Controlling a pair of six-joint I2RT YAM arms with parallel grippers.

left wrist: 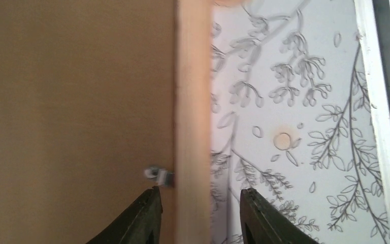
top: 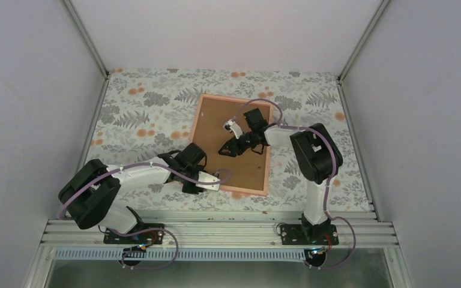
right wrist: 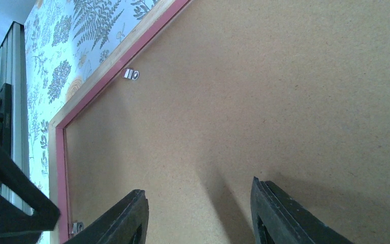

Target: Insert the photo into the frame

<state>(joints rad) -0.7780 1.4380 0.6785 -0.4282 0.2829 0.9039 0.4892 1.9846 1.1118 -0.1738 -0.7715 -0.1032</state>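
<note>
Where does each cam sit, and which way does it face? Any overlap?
Top external: high behind the bases, looking down on the table; both arms, left gripper and right gripper show.
Left wrist: low over the frame edge, looking along it; its fingers sit either side of that edge.
Right wrist: above the backing board, looking obliquely down; its fingers open over the board.
Shared: both wrist views show frame edge, backing board and a metal clip.

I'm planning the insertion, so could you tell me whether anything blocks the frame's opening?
Yes: a brown backing board fills the frame, with small metal clips at its edge. The left hand straddles the rim, open; the right hand is over the board, open. No photo shows in any view.
</note>
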